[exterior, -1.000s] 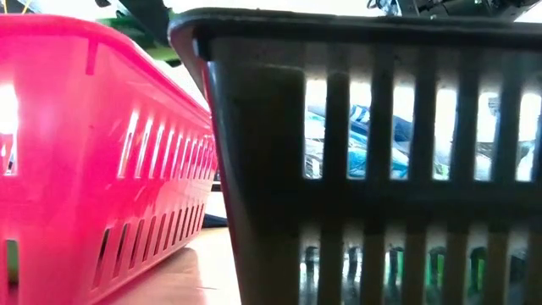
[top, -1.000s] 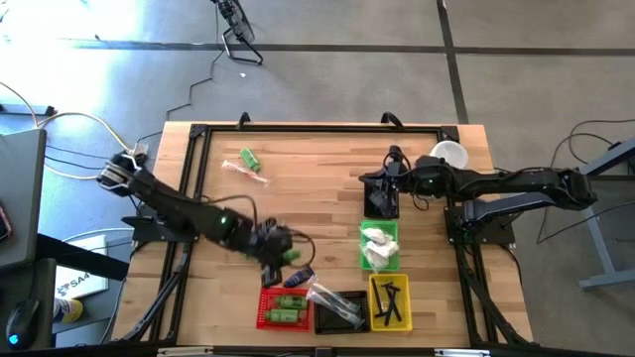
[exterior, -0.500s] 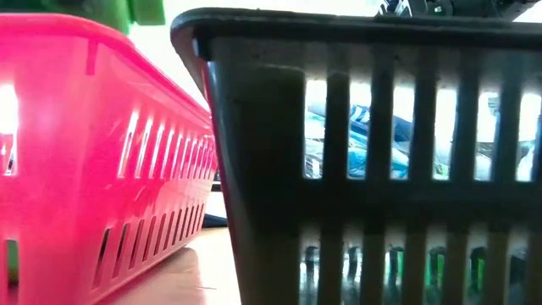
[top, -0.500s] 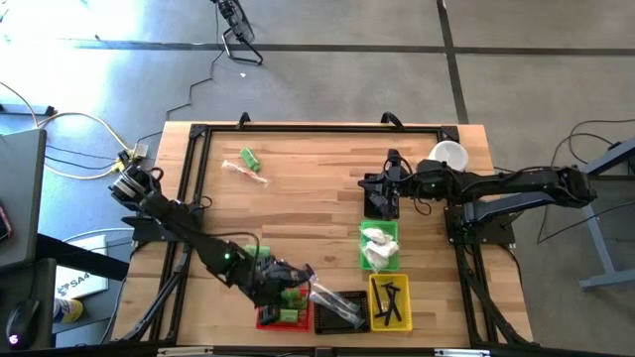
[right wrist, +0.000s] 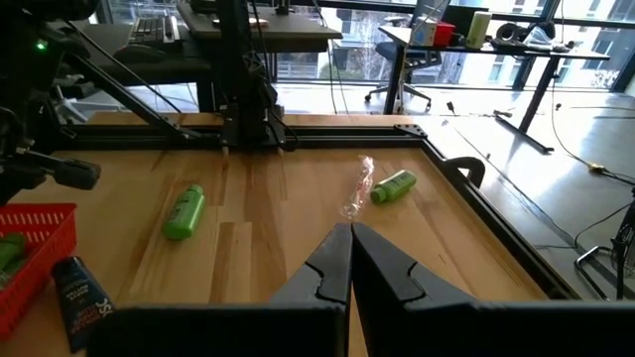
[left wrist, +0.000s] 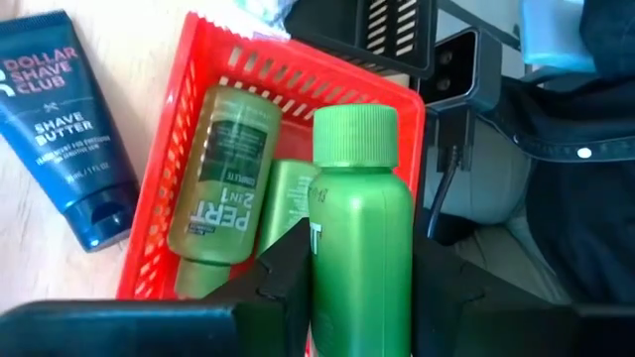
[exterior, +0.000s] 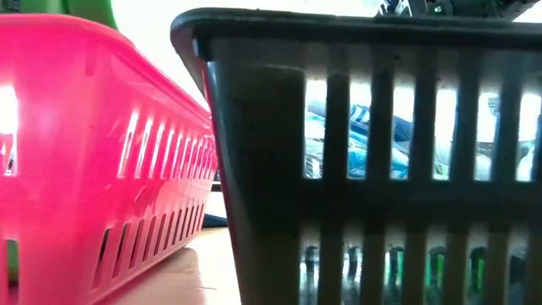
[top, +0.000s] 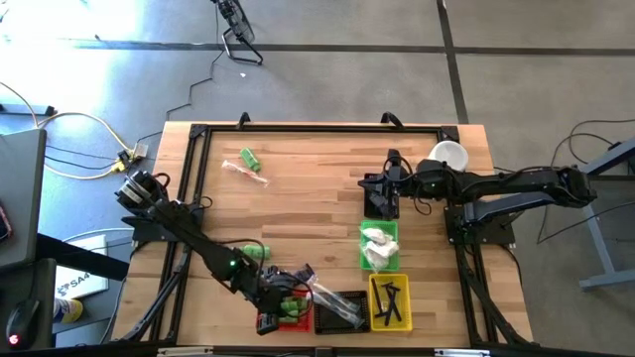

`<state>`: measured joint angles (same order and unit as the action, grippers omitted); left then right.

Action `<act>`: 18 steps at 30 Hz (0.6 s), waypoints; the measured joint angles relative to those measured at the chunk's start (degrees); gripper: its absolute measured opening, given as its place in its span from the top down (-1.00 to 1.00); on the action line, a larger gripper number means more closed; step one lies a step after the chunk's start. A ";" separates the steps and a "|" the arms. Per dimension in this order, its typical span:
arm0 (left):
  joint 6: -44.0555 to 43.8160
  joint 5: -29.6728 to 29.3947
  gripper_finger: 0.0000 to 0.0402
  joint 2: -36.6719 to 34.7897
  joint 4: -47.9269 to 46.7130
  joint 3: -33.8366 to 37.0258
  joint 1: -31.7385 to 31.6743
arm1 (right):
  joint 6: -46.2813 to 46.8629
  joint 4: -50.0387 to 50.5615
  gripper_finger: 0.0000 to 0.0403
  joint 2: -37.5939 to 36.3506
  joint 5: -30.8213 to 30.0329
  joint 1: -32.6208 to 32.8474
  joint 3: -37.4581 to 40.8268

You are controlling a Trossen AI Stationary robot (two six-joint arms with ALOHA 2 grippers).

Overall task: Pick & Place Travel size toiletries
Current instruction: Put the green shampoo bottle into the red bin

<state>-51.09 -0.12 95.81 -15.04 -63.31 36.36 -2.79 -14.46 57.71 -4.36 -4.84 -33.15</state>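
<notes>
Progress: roughly two thirds sorted, judging by the baskets. Green bottles are already laid in the red basket (top: 266, 319), white packets in the green basket (top: 380, 230), black combs or razors in the yellow basket (top: 375, 309), and a clear-wrapped item sits in the black basket (top: 349, 299).

In hand: a green bottle (left wrist: 361, 238) is clamped between the fingers of the left gripper (top: 288, 297) and held right over the red basket at about 6 o'clock on the table, not yet let go.

Bottle look: bright green plastic, ribbed screw cap, white lettering down the side. Two more lie under it in the basket, one an olive "Pert 2 in 1" bottle (left wrist: 220, 194).

Left to do: a navy shave butter tube (left wrist: 67, 129) is lying on the wood just beside the red basket. Another green bottle (right wrist: 185, 211) can be seen in the open part of the table, and one more green bottle (top: 249, 159) with a clear-wrapped toothbrush (top: 243, 172) waits at about 11 o'clock.

Right arm: the right gripper (top: 394, 163) is parked with fingers pinched shut on nothing, over a second dark basket (top: 380, 201) at roughly 2 o'clock, near the white cup (top: 449, 156).

Low view: the red and black basket walls up close, with the green bottle showing over the red basket's rim at top left.
</notes>
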 joint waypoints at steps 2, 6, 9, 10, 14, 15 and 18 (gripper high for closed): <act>0.08 -0.07 0.44 0.00 0.19 0.00 0.00 | 0.00 0.00 0.99 0.00 0.02 0.00 0.00; 0.37 -0.66 0.44 0.00 0.12 0.00 -0.24 | 0.00 0.02 0.99 0.00 0.02 0.00 0.00; 1.10 -0.76 0.39 0.00 -0.10 0.00 -0.46 | 0.00 0.02 0.99 0.00 0.02 0.00 0.00; 1.36 -0.83 0.36 0.00 -0.08 0.00 -0.48 | 0.00 0.03 0.99 0.00 0.02 0.00 0.00; 1.77 -0.89 0.20 0.00 -0.08 0.00 -0.96 | 0.00 0.04 0.99 0.00 0.02 0.00 0.00; 1.77 -0.83 0.17 0.00 -0.04 0.00 -1.20 | 0.00 0.04 0.99 0.00 0.02 0.00 0.00; 1.76 -0.36 0.13 0.00 -0.08 0.00 -1.59 | 0.00 0.04 0.99 0.00 0.02 0.00 0.00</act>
<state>-49.32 -0.48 95.81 -15.12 -63.31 34.77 -2.79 -14.41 57.71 -4.34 -4.84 -33.15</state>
